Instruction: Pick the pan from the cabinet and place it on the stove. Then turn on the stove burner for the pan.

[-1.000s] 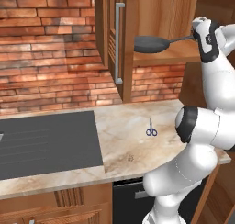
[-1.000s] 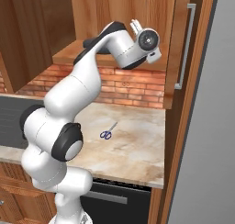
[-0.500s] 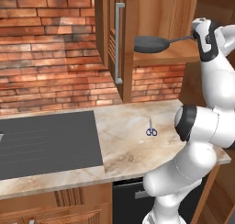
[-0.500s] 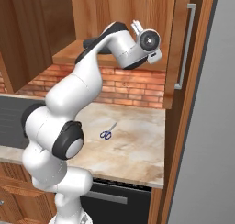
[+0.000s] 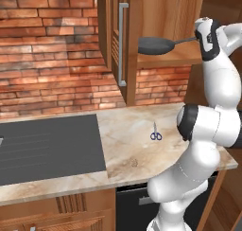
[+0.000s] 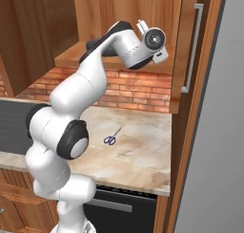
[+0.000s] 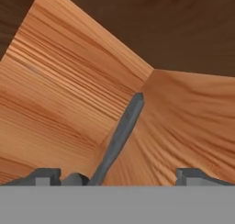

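Note:
The pan (image 5: 156, 45) lies on the bottom shelf of the open cabinet (image 5: 165, 10), its long handle (image 5: 185, 39) pointing right toward my hand (image 5: 207, 35). In the hand view the handle (image 7: 120, 137) runs up from the bottom edge between my two fingertips, closer to the left one (image 7: 44, 175). My gripper (image 7: 118, 175) is open and not closed on the handle. The dark ridged drainboard of the sink (image 5: 47, 147) lies low on the left, set into the counter. In the right base view my hand (image 6: 153, 40) sits at the shelf's front edge.
Small blue scissors (image 5: 155, 135) lie on the marble counter (image 5: 132, 149) under the shelf. The open cabinet door (image 5: 118, 40) with its grey bar handle hangs left of the pan. A second door (image 6: 190, 50) and a tall grey panel (image 6: 224, 132) stand to the right.
My hand has shifted only slightly at the end of the pan's handle. The pan lies where it was and the jaws stay open.

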